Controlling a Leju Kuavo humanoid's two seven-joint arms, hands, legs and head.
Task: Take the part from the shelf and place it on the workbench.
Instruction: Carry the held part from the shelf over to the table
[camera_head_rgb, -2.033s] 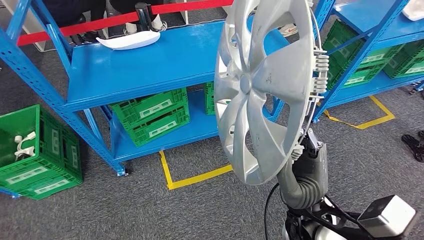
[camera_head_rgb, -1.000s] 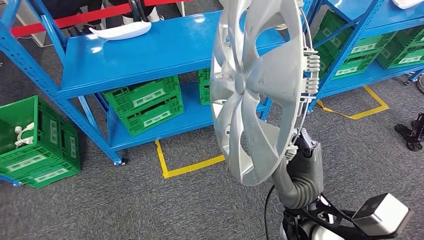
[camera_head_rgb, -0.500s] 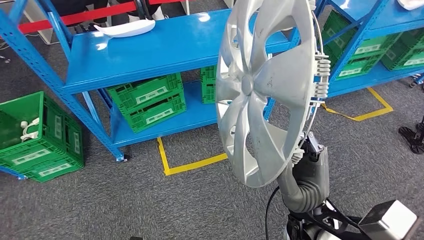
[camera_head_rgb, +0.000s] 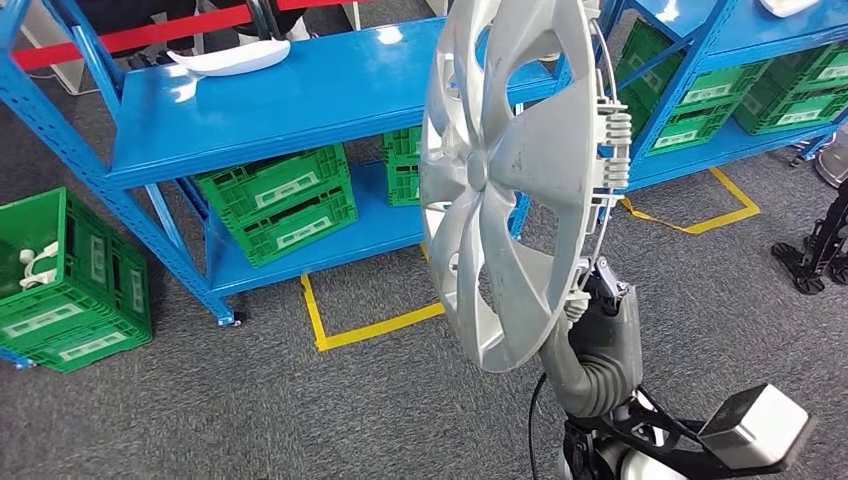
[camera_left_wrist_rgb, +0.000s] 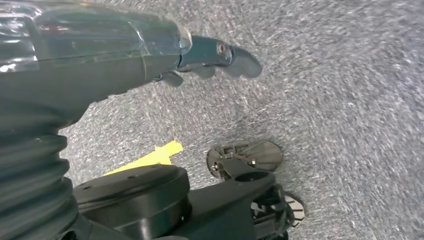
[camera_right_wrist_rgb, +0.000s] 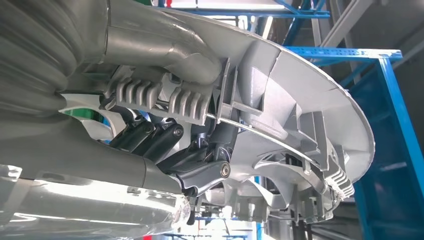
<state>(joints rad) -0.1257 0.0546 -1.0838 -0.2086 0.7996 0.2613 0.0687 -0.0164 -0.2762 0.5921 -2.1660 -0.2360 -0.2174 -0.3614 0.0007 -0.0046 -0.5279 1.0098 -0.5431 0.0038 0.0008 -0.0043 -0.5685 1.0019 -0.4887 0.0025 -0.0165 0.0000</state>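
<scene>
Left robot hand (camera_left_wrist_rgb: 210, 55) hangs over carpet, fingers loosely apart, empty. Hubcap (camera_head_rgb: 510, 170) off blue shelf (camera_head_rgb: 300, 90), held upright, face at an angle. Right robot hand (camera_head_rgb: 590, 300) grips its lower rim. Judgement: keep grip firm while carrying; workbench not yet visible

Change of camera view over two seconds.
The whole scene has drifted left and upward, bringing a dark stand (camera_head_rgb: 820, 245) in at the right edge.

Light: bright, even overhead | glare: blue shelf (camera_head_rgb: 300, 95) top | blur: left wrist carpet (camera_left_wrist_rgb: 350, 100) streaked
</scene>
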